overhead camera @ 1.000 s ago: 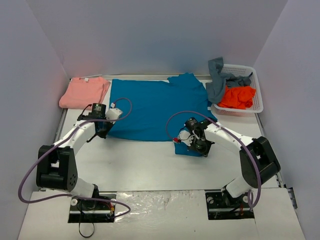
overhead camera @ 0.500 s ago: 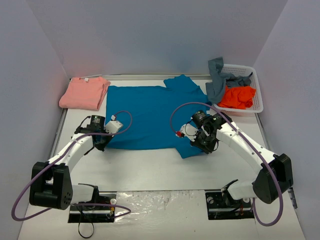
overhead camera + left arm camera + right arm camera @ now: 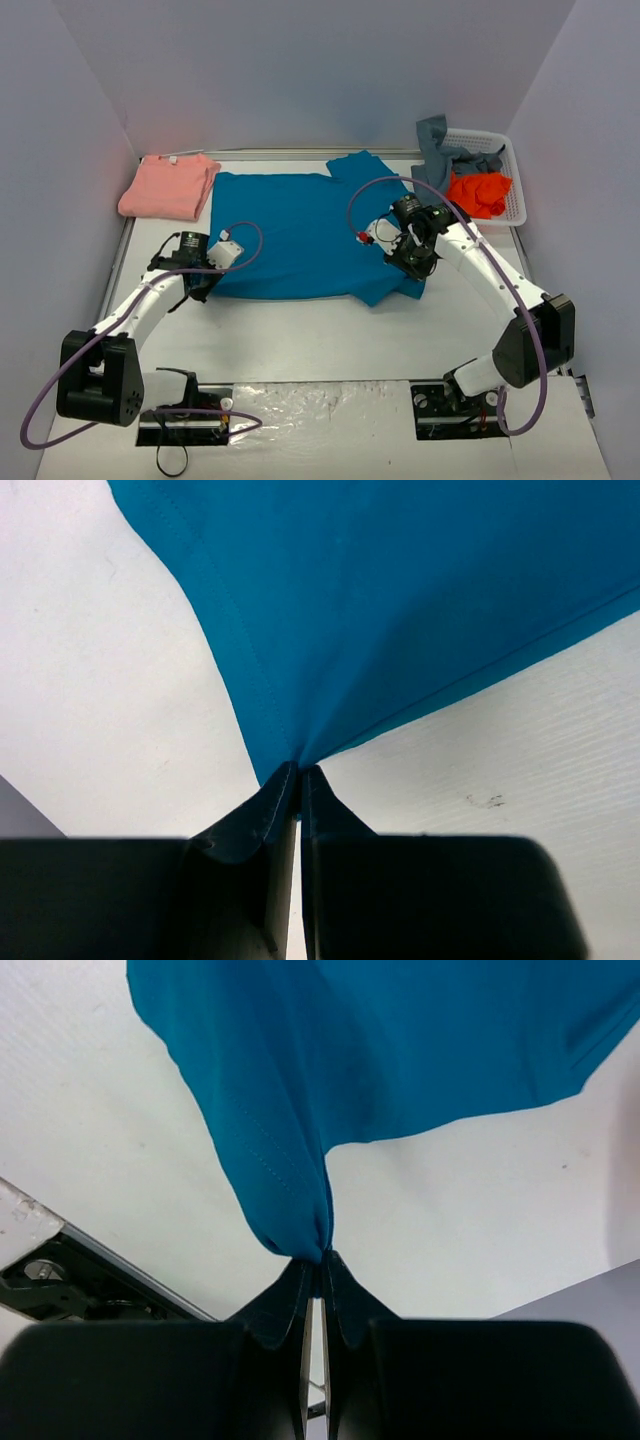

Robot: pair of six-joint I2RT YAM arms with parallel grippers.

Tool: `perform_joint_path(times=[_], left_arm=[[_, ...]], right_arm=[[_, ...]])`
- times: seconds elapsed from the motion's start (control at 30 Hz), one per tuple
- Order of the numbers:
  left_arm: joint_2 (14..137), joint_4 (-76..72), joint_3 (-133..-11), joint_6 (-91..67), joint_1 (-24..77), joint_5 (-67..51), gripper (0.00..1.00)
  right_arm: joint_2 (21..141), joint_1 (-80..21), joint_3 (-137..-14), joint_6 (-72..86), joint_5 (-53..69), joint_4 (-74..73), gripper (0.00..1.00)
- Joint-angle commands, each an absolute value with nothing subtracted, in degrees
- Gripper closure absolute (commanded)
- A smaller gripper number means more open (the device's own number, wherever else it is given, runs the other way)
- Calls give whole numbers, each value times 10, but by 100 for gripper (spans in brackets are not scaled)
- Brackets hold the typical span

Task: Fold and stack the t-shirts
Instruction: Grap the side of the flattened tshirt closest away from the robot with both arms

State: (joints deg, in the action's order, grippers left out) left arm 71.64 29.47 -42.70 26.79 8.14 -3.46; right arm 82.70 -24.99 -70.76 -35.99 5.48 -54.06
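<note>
Teal shirt spread on white table; left claw clamps its near-left corner, right claw its near-right corner, both reaching forward. Pale walls surround.

- Four soft cloth shirts: one teal-blue t-shirt, one salmon-pink t-shirt, one bright orange t-shirt, one grey-blue t-shirt.
- One white plastic lattice basket.
- Two white-and-black jointed robot arms: the left arm and the right arm.
- Two purple cables, one looped along each arm.
- One white table.
</note>
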Motion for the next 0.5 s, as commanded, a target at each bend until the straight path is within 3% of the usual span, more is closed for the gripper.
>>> perform_joint_path(times=[0.0, 0.47], left_arm=[[705, 293, -461, 269, 83, -8, 98], [777, 294, -526, 277, 81, -5, 98]], right_arm=[[859, -241, -759, -373, 40, -555, 100], [1020, -222, -952, -374, 18, -553, 100]])
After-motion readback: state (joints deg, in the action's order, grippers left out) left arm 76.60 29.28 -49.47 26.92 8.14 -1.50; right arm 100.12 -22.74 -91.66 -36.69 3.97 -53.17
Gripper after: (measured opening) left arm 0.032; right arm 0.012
